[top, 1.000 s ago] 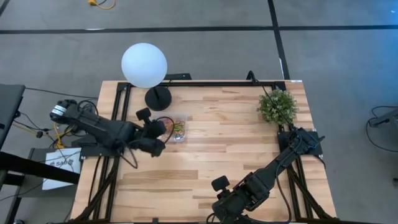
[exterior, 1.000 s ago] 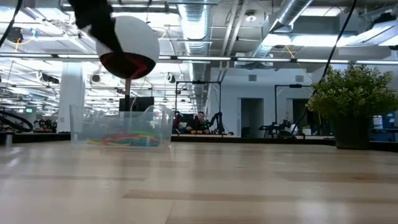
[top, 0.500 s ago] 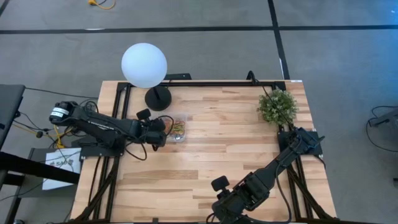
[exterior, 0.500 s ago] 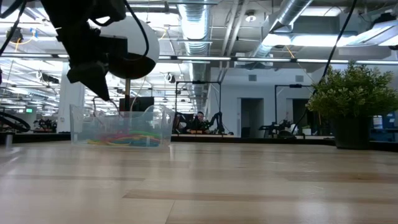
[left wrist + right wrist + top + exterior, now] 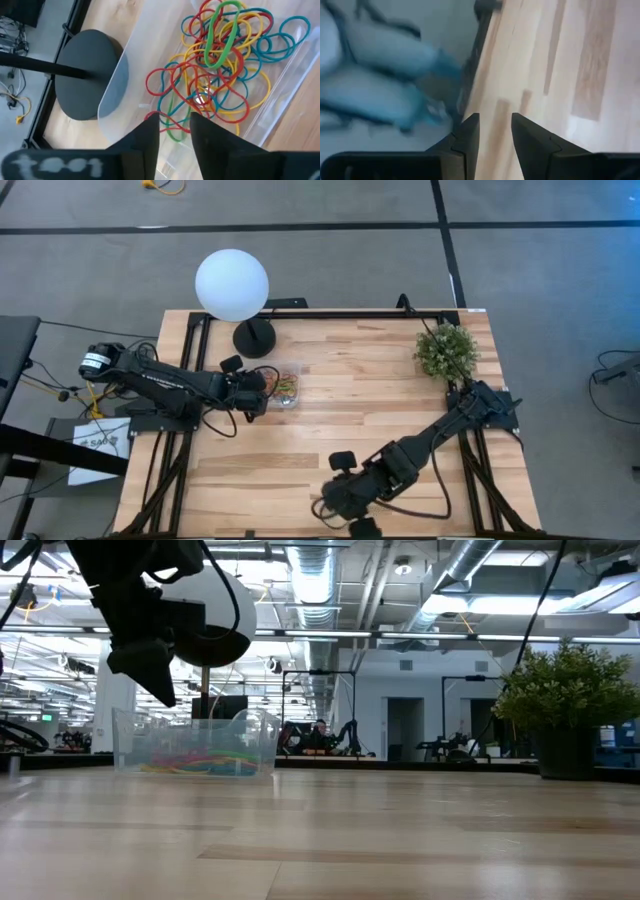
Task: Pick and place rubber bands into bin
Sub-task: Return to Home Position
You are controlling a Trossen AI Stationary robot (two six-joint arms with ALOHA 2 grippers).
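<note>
Nearest the front edge of the pale wooden slatted table (image 5: 360, 415), the right gripper (image 5: 330, 502) is held well above the boards. In its wrist view its two dark fingers are drawn close together with only a narrow slit between them, and nothing is pinched.

Further back, on the table's left side, the left gripper (image 5: 174, 120) is seen hanging just above the left end of the small clear plastic rectangular bin (image 5: 250, 730). Its fingers are likewise drawn nearly together, and nothing is gripped between them.

The thin rubber bands (image 5: 215, 75) – red, yellow, green and blue loops – are piled in a loose tangle on the bin's floor, and none is seen lying on the boards outside it.

Just behind the bin a black round lamp base (image 5: 254, 337) is set, and above it the white globe lamp (image 5: 232, 284) overhangs the table's far edge. At the far right corner a small green potted plant (image 5: 446, 350) is placed – well apart from both grippers.
</note>
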